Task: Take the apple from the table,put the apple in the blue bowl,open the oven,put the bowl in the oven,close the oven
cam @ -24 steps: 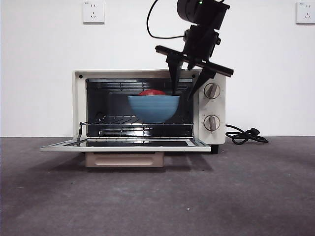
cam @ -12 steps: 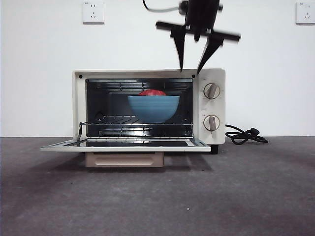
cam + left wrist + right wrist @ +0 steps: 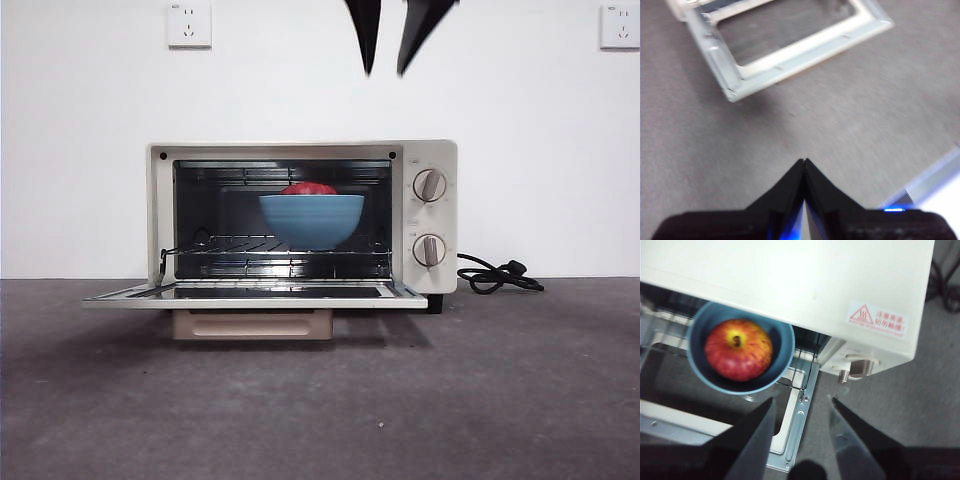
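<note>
We've got the apple (image 3: 738, 350) sitting in the blue bowl (image 3: 312, 220) on the oven (image 3: 300, 225) rack, door (image 3: 255, 295) hanging flat open twd us, so closing is what's left imo. Right gripper (image 3: 388, 38) hovers above the oven top, jaws parted, empty; door's front edge lies below and fwd of it, long axis across the table (image 3: 320, 400). Left gripper (image 3: 804, 167), jaws pressed together, sits over bare table nr the door's corner, prob the closer arm. Apple: red w/ yellow patches, stem up.
</note>
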